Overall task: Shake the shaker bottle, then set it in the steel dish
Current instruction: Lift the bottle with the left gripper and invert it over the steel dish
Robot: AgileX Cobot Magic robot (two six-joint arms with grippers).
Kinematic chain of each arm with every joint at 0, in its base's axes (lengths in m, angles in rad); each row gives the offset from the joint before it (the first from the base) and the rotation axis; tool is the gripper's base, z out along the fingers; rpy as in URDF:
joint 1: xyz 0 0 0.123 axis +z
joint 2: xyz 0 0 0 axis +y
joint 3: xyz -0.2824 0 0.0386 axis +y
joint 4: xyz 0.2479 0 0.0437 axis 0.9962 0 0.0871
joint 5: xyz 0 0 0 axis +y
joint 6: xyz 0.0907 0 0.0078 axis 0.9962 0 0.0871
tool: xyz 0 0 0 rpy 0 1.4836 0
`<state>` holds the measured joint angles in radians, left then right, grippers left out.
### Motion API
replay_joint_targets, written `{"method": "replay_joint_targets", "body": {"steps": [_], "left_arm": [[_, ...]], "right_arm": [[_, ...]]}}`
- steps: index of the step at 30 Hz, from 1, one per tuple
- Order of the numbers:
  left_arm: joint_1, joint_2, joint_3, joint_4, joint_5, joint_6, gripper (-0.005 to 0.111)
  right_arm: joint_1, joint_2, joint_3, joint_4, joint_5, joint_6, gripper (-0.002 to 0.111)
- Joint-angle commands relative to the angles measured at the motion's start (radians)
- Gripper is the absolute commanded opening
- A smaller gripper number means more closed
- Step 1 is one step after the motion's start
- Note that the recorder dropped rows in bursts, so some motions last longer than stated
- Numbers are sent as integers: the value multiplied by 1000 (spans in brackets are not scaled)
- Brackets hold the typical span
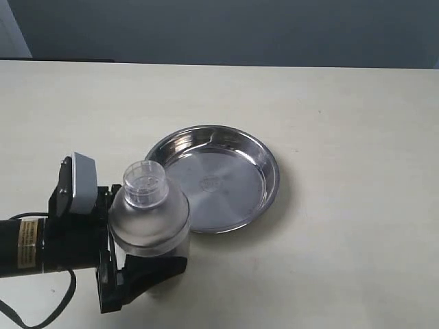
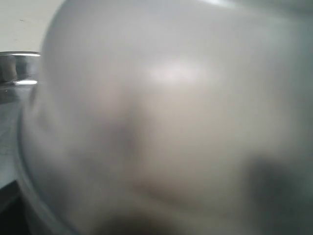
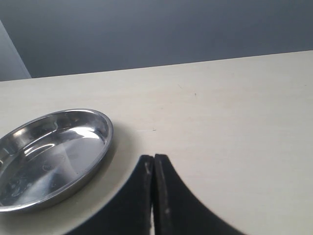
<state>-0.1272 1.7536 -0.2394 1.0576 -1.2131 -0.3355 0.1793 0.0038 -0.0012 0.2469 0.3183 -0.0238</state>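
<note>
While the right tool [image 3: 154, 162] is pressed together, the left tool [image 1: 152, 255] flanks the shaker bottle [image 1: 148, 218], grip unclear

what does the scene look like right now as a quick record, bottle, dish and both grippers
shaker bottle: upright, beside the steel dish on the left arm's side, overlapping its rim in the exterior view, not inside it
steel dish: empty, flat on the table
left gripper: jaws on either side of the bottle; a firm grip cannot be confirmed
right gripper: closed, holding nothing, above the table near the dish
bottle resting or lifted: cannot tell
</note>
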Motion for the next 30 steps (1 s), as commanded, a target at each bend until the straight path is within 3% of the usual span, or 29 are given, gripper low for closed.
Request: {"method": "replay_joint_targets", "body": {"steps": [1, 6, 12, 20, 25, 30], "left_arm": [[-4, 3, 0, -28, -8, -3, 0], [-4, 0, 0, -148, -8, -98, 0], [-4, -49, 0, -141, -8, -188, 0], [-4, -260, -11, -239, -8, -265, 0], [-4, -423, -137, -288, -8, -304, 0], [-4, -438, -335, -224, 206, -403, 0]], "right_arm": [[2, -4, 1, 0, -10, -2, -1], [2, -4, 1, 0, -10, -2, -1], [2, -4, 1, 0, -10, -2, -1], [2, -4, 1, 0, -10, -2, -1], [2, -4, 1, 0, -10, -2, -1], [2, -4, 1, 0, -10, -2, -1]]}}
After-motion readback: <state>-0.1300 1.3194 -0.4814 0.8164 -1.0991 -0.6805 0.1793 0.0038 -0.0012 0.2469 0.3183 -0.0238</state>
